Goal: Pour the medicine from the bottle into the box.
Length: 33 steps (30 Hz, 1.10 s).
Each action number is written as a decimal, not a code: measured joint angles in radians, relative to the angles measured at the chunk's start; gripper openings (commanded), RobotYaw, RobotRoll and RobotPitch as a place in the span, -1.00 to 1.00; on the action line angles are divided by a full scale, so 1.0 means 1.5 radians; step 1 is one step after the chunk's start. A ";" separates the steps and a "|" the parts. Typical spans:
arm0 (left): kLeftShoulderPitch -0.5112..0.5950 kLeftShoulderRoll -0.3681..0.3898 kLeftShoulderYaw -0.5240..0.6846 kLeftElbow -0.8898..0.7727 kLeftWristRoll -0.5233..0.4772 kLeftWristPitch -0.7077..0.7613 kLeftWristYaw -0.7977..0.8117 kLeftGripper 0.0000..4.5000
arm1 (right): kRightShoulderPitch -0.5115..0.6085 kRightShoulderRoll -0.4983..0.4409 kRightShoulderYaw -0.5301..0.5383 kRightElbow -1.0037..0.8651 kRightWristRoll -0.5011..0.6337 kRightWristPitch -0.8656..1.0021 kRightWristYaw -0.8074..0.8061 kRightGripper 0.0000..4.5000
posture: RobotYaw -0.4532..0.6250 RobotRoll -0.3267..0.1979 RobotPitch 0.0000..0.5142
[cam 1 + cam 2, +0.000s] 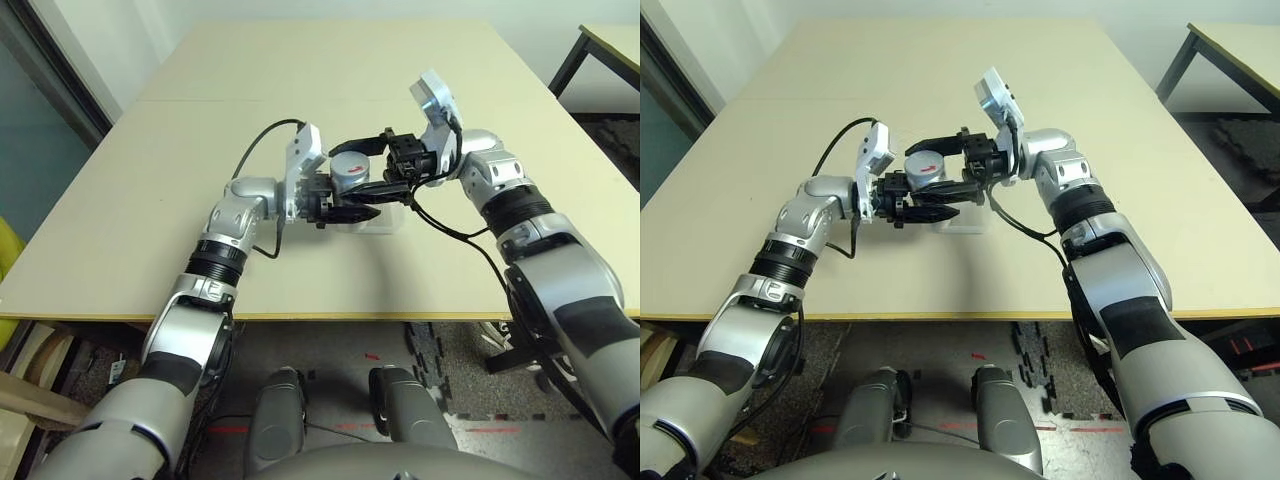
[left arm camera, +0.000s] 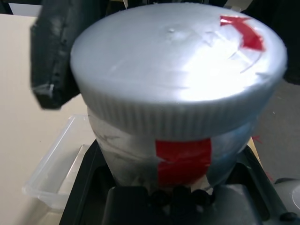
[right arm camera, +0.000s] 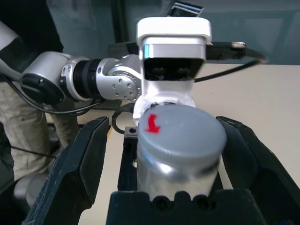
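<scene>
Left gripper [image 1: 345, 212] nearest, pointing right, fingers pinching bottle [image 1: 347, 170] low on its body; bottle upright above them, grey cap [image 2: 178, 70] with red arrow on top. Box [image 2: 58, 171] on table [image 1: 150, 200] just below left gripper, under bottle (clear plastic, hard to see inside). Right gripper [image 3: 176, 154] pointing left, fingers [image 3: 77, 164] spread wide either side of cap, gaps showing both sides. Medicine not visible.
</scene>
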<state>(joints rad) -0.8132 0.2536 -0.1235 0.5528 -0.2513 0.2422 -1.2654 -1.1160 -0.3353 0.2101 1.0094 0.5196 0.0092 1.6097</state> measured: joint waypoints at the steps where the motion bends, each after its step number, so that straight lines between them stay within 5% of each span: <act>1: 0.000 0.000 0.000 0.000 0.000 0.000 0.000 0.19 | -0.004 0.001 -0.012 0.012 -0.007 0.001 0.000 1.00 | -0.47 0.25 -0.71; 13: 0.000 -0.001 0.000 -0.006 -0.001 0.000 0.004 0.19 | -0.011 0.008 -0.088 0.052 -0.081 0.000 0.000 1.00 | -0.47 0.25 -0.72; 33: -0.001 -0.006 -0.003 0.032 0.002 -0.028 0.028 0.19 | -0.011 0.043 -0.103 0.009 -0.122 0.000 -0.029 1.00 | -0.49 0.25 -0.74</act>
<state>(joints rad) -0.8154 0.2445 -0.1287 0.6010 -0.2482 0.1999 -1.2228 -1.1324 -0.2701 0.0552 1.0226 0.3368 0.0097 1.5662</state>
